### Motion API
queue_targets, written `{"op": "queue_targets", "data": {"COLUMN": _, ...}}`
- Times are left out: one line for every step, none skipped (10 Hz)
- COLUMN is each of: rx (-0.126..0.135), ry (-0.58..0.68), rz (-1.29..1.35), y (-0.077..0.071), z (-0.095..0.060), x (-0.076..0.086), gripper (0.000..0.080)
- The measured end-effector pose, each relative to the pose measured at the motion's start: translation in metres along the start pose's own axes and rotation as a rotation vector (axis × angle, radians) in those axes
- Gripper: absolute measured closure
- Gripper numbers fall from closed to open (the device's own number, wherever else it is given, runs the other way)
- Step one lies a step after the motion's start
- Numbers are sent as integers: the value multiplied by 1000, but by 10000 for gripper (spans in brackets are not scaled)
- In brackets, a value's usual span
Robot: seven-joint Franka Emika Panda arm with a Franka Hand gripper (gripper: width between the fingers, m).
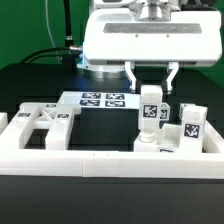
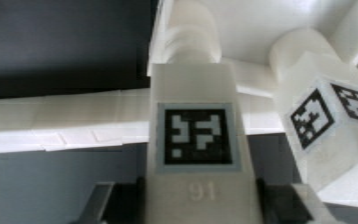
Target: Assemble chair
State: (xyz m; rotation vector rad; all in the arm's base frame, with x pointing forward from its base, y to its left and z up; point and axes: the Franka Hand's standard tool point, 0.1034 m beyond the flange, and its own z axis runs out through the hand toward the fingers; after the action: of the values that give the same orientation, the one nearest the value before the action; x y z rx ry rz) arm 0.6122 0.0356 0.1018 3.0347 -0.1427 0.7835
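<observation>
My gripper [image 1: 151, 86] hangs over the right half of the work area, shut on a white bar [image 1: 150, 112] that stands upright with a marker tag facing the camera. The bar's lower end is down among white chair parts [image 1: 188, 128] just behind the front wall. In the wrist view the same bar [image 2: 195, 120] runs away from my gripper [image 2: 197, 206], with a dark finger [image 2: 115, 200] on each side of it. Another tagged white part [image 2: 332, 108] lies close beside it. Whether the bar's lower end is seated in anything is hidden.
A long low white wall [image 1: 90, 162] runs across the front. A white cut-out panel [image 1: 38, 122] lies at the exterior view's left. The marker board [image 1: 102, 100] lies flat on the black table behind the middle.
</observation>
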Motion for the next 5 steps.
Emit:
{"op": "queue_targets", "data": {"rx": -1, "ry": -3, "rz": -1, "y": 0, "z": 1, "x": -1, "gripper": 515}}
{"op": "queue_targets", "data": {"rx": -2, "ry": -6, "rz": -1, "y": 1, "z": 3, "x": -3, "gripper": 515}}
{"op": "queue_targets", "data": {"rx": -3, "ry": -11, "rz": -2, "y": 1, "z": 5, "x": -6, "gripper": 515}}
{"op": "queue_targets", "data": {"rx": -5, "ry": -11, "rz": -4, "y": 1, "z": 8, "x": -7, "gripper": 515}}
{"op": "queue_targets", "data": {"rx": -6, "ry": -5, "rz": -7, "y": 0, "z": 9, "x": -8, "gripper": 515}}
